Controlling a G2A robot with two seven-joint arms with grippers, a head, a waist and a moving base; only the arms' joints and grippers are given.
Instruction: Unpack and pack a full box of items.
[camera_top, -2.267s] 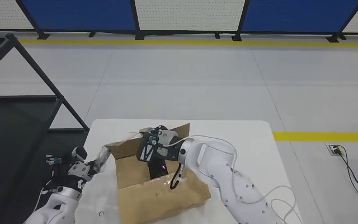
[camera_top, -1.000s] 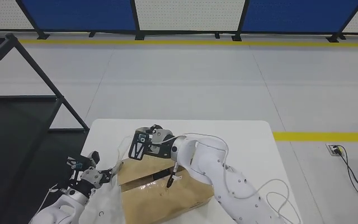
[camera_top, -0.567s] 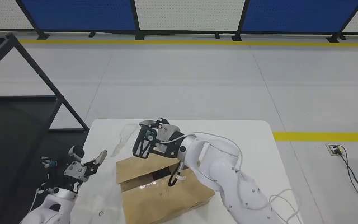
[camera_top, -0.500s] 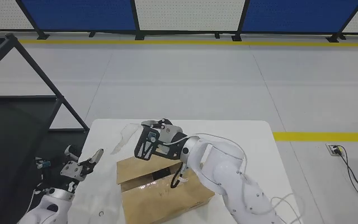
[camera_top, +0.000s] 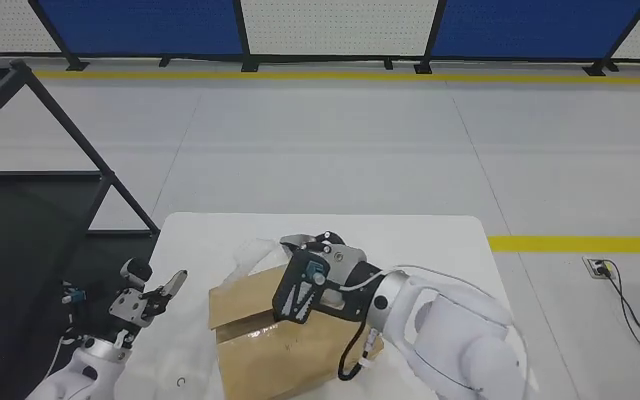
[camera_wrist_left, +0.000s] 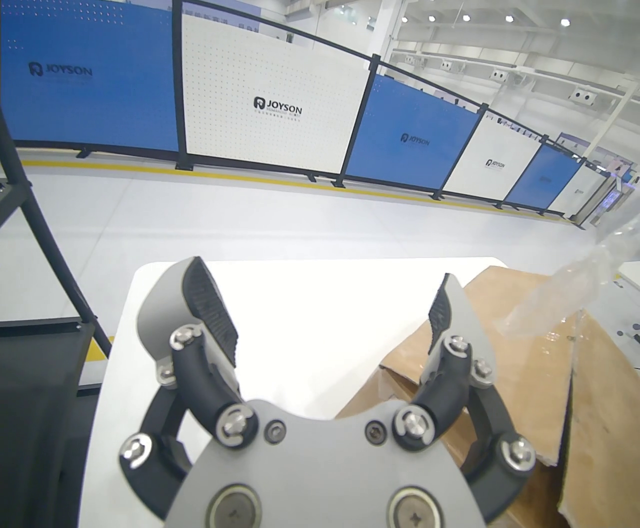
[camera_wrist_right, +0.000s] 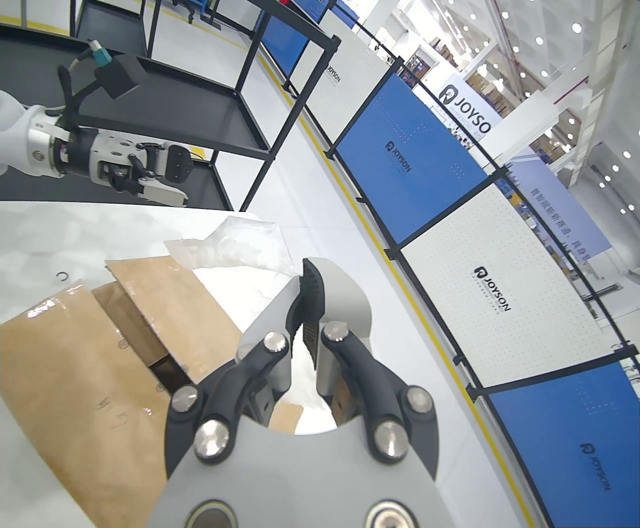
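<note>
The cardboard box (camera_top: 290, 352) sits on the white table (camera_top: 430, 250), toward the near edge and left of the table's centre. Its top flaps lie mostly folded over. One flap on the far-left side stands raised, and the right wrist view shows a dark gap beneath it. The contents cannot be made out.

The right gripper (camera_top: 293, 298) is above the middle of the box's far side and points toward the left of the scene. Its fingers (camera_wrist_right: 312, 285) are pressed together to a thin slit, and they pinch the end of a clear plastic bag (camera_top: 247, 262) at their tips. The bag, crumpled and translucent, spreads out beyond the box's far-left corner, above the table. In the left wrist view it slopes upward from the box's edge, its upper end lifted clear of the cardboard.

The left gripper (camera_top: 157, 282) is over the table's left edge, well apart from both the box and the bag. Its fingers (camera_wrist_left: 205, 300) are spread wide with nothing between them, and the ribbed pads face each other across bare tabletop.

A black shelf rack (camera_top: 50, 230) stands to the left of the table. Beyond the table's far edge lies pale floor crossed by a yellow line (camera_top: 300, 74), and behind that runs a fence of blue and white panels (camera_top: 140, 25).
</note>
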